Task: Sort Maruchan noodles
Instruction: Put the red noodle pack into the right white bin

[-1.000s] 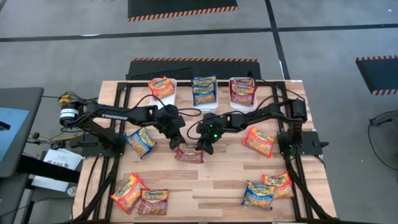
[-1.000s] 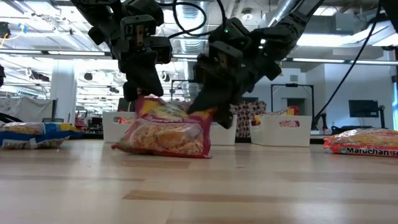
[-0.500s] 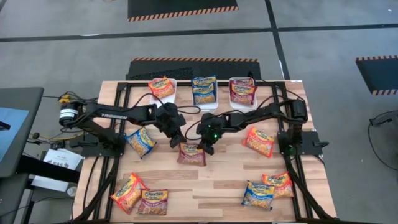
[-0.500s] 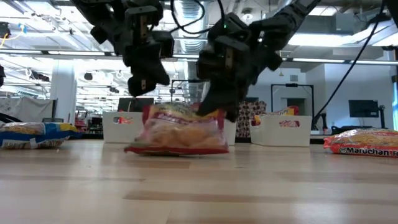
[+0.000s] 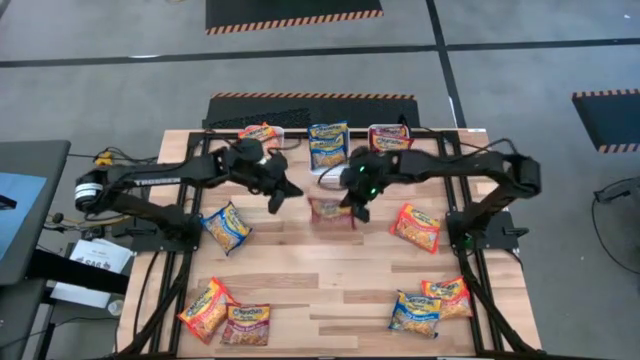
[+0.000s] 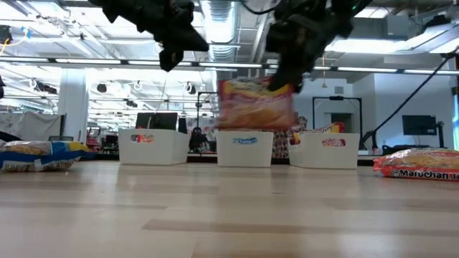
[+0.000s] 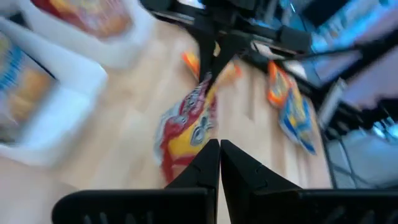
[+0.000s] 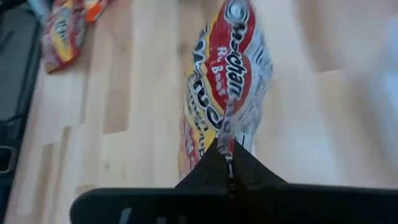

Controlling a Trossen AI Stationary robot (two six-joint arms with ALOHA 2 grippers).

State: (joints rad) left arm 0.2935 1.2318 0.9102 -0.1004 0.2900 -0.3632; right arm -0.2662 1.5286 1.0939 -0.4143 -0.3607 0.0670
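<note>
The lifted noodle packet (image 5: 330, 210) is dark red with yellow and white lettering, hanging from black jaws over a pale wood-plank worktop (image 5: 340, 285). Three white bins (image 6: 152, 145) line the upper edge of the high view, and orange packets (image 5: 207, 308) and blue-and-yellow packets (image 5: 226, 227) lie scattered.

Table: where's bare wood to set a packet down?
Free: the table centre, between the lower-left packets and lower-right packets. Crowded: the far edge, with three white bins and both grippers, the right gripper holding a dark red packet.
</note>
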